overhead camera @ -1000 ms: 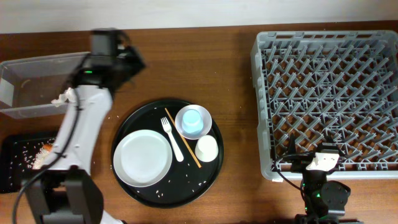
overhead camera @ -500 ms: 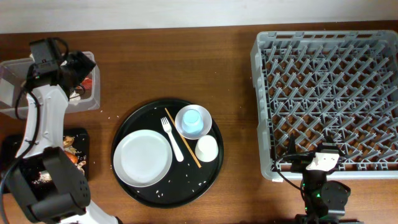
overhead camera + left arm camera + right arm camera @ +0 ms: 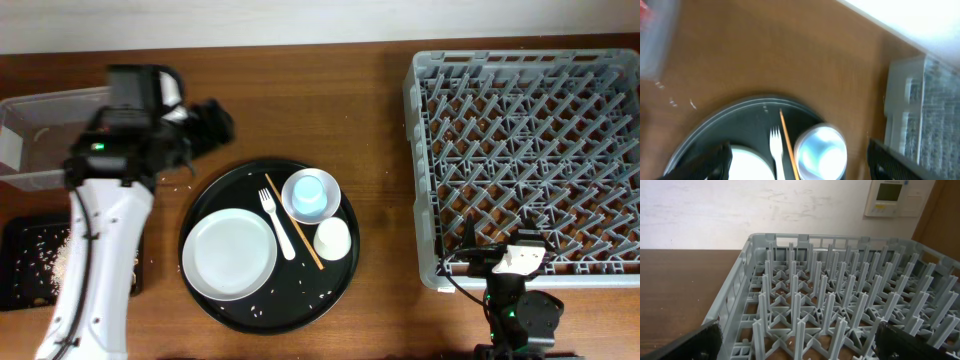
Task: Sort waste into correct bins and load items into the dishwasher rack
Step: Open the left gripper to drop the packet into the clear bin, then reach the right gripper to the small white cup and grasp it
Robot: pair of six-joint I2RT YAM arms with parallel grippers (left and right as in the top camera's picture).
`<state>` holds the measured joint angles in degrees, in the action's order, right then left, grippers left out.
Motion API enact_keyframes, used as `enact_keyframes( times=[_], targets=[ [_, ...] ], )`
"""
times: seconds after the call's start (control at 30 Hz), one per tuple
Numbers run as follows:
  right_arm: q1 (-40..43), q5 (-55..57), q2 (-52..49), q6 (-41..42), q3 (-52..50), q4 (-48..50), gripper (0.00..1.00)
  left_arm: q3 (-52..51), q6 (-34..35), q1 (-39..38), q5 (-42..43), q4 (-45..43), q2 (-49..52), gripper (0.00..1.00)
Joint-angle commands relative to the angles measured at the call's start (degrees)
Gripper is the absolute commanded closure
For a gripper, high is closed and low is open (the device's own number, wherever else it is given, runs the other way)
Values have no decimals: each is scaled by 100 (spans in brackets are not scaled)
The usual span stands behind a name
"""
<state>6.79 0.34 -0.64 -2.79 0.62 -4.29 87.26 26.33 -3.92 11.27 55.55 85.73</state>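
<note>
A white plate (image 3: pixel 230 253), a white fork (image 3: pixel 278 225), a light-blue cup (image 3: pixel 310 192) inside a small white bowl (image 3: pixel 327 204) and a cream-white cup (image 3: pixel 332 238) lie on the round black tray. My left gripper (image 3: pixel 210 125) hovers open and empty above the table, between the clear tub (image 3: pixel 35 135) and the tray. In the blurred left wrist view the left gripper (image 3: pixel 800 162) frames the fork (image 3: pixel 774 150) and the blue cup (image 3: pixel 821 152). Rice (image 3: pixel 58 255) lies in the flat black tray (image 3: pixel 20 280). My right gripper (image 3: pixel 497 262) is open at the grey rack's (image 3: pixel 530 150) near edge, facing its pegs (image 3: pixel 840 305).
A thin orange-brown stick (image 3: pixel 293 222) lies across the round black tray (image 3: pixel 300 310) beside the fork. Stray rice grains dot that tray and the table by the tub. My left arm (image 3: pixel 100 230) crosses over part of the flat black tray.
My left gripper swung left over the clear tub, then back right toward the round tray. A red wrapper showed in the tub half a second ago. The right arm has not moved.
</note>
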Motion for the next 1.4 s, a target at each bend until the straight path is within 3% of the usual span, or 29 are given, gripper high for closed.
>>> enact_keyframes(
  times=[0.0,0.07,0.1,0.17,0.2,0.27,0.4,0.5,0.7,0.8,0.9,1.03,1.17,1.27,1.37],
  targets=[
    [37,13,28,2,-31,-39,1,-28,-157,-632,20,678,201,15],
    [37,11,28,2,-31,-39,1,-131,-157,-1086,-507,903,219,13],
    [37,11,28,4,-31,-39,1,-212,-157,-1296,-909,929,221,1],
    [37,11,28,2,-31,-39,2,-275,267,-1401,-1453,1040,223,1],
    [37,11,28,2,-31,-39,1,-275,898,-1257,-1847,1115,214,1],
    [37,11,28,2,-31,-39,1,-275,1178,-708,-1902,1106,214,1],
    [37,13,28,2,-31,-39,1,-275,1182,610,-1775,1784,216,1],
    [37,11,28,4,-31,-39,1,-280,1182,1040,-2013,2326,216,1],
    [37,11,28,2,-31,-35,1,-282,1309,1659,-1836,2492,216,1],
    [35,-1572,28,1268,-31,308,1,-282,1311,1674,-1971,2446,216,1],
    [37,-4398,28,4085,-31,822,1,-282,1311,1674,-1969,2448,216,1],
    [37,-4625,28,5482,-31,1161,1,-282,1311,1674,-1969,2448,216,1],
    [37,-4701,28,6502,273,2616,2,-282,1311,1674,-1969,2448,216,1],
    [37,-4684,-166,5775,1279,1746,2,-282,1311,1674,-1969,2448,216,1],
    [37,-4492,-1217,3908,2959,-769,1,-282,1311,1674,-1969,2448,216,1]
  ],
)
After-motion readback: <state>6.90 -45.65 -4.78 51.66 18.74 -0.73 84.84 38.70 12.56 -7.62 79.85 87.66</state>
